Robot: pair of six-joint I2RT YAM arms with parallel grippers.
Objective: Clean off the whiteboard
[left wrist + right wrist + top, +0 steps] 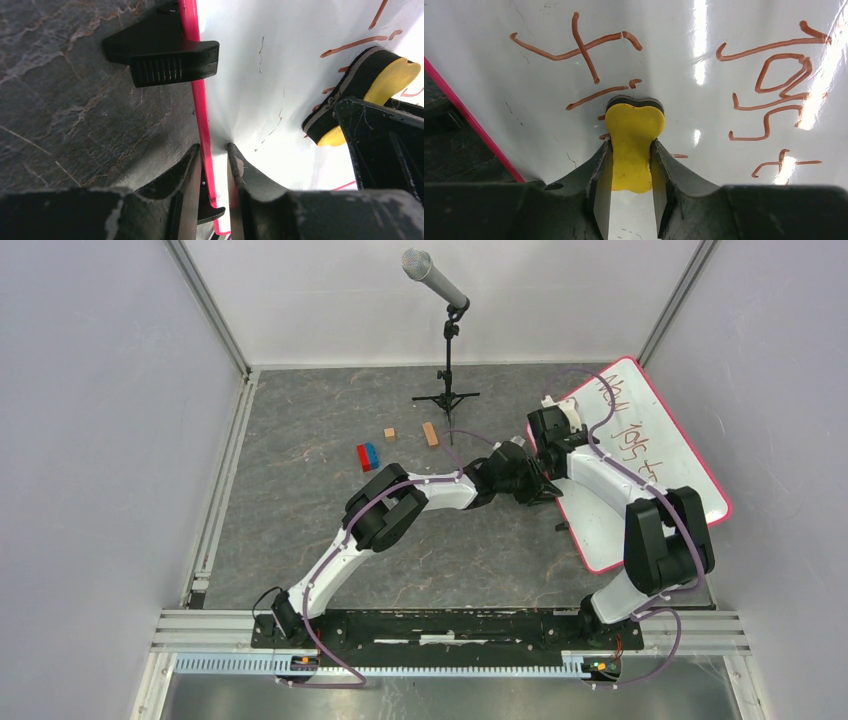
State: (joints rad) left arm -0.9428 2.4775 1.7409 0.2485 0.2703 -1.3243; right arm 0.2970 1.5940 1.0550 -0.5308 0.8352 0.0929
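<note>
The whiteboard [690, 480] lies at the right of the table, with a pink rim and brown-red handwriting. My left gripper [545, 485] is slightly open over its left edge. In the left wrist view the fingers [214, 150] straddle the pink rim [200, 100], near a black clip [165, 55]. My right gripper [560, 420] is shut on a yellow eraser with a black felt base [633, 135]. It holds the eraser on the whiteboard [674, 60], right at the handwriting [584, 45]. The eraser [380, 85] also shows in the left wrist view.
A microphone on a black tripod stand [447, 340] stands at the back middle. Two small wooden blocks [431, 433] [390, 434] and a red and blue block [368, 455] lie behind the left arm. Grey walls close in on both sides.
</note>
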